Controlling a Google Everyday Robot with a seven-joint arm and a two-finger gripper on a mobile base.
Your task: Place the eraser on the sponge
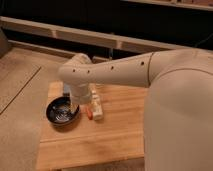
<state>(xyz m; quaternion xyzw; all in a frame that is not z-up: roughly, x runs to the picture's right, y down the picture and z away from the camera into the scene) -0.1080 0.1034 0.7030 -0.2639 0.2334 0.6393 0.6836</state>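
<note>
My white arm [115, 70] reaches left across the wooden table [115, 135] and bends down at the wrist. The gripper [77, 103] points down at the end of that wrist, just above the right rim of the black bowl [61, 111] and left of the white bottle. A small blue-grey patch, probably the sponge [66, 90], peeks out at the wrist's left side, behind the bowl. The eraser is hidden from view.
A white bottle [96, 105] with an orange piece [88, 114] lies just right of the gripper. The robot's large white body [180, 115] covers the right of the view. Carpet surrounds the table, and a dark wall with a rail runs along the back.
</note>
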